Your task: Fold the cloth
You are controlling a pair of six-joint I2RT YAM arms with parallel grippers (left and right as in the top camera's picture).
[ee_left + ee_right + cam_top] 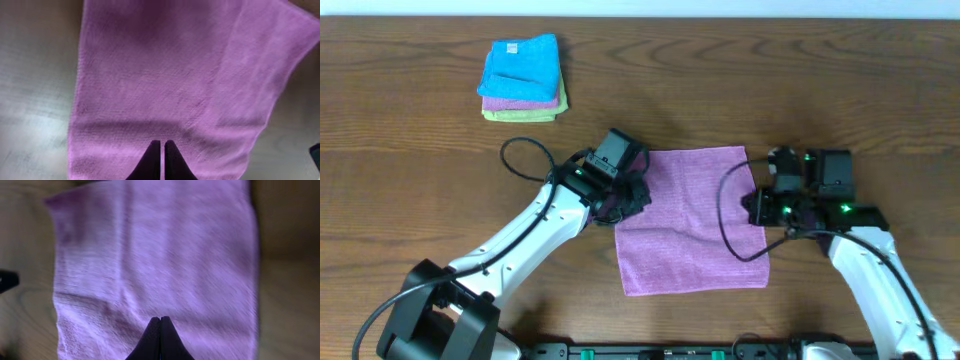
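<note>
Only the overhead view takes in the whole brown wooden table (860, 90). On it, the purple, roughly square microfibre cloth (685, 225) lies spread flat near the middle, between the two arms. Far off at the back left sits a stack of folded cloths (523, 78), bright blue on top, lilac and light green beneath. That view also shows a thin black cable (720, 210) looping from the right arm across the cloth's right part. The wrist views show none of this, but they do give close looks at the fine-textured fabric and the fingertips.

The cloth is a little longer from the table's far side to its near side. It sits slightly skewed, and its near edge looks wider than its far one.

The left arm reaches in diagonally from the near left, and the left gripper (632, 195) is at the cloth's left edge. In the left wrist view its dark tips (161, 145) are drawn together over the fabric. The right arm comes up from the near right with the right gripper (760, 207) at the cloth's right edge, tips likewise closed (160, 321). I cannot tell whether either pair pinches any fabric
</note>
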